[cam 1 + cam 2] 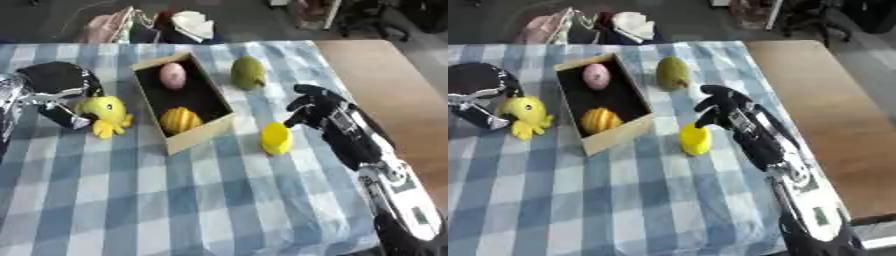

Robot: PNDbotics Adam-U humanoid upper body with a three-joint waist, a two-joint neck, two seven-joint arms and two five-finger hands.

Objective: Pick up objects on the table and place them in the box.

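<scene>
An open cardboard box [198,136] lies askew in the middle of the checked cloth. Inside it are a pink egg-shaped object [173,76] at the far end and an orange striped object [180,120] at the near end. A green pear [248,72] lies just right of the box. A yellow cup-like object [276,138] stands by the box's near right corner. My right hand [317,106] hovers just right of and above it, fingers relaxed and apart, holding nothing. A yellow octopus toy [107,114] lies left of the box, against my left hand [54,85].
The blue-and-white cloth [192,200] stretches bare toward me. Bare wooden tabletop [385,85] shows to the right of the cloth. Bags and cloth items [149,25] lie on the floor beyond the far edge.
</scene>
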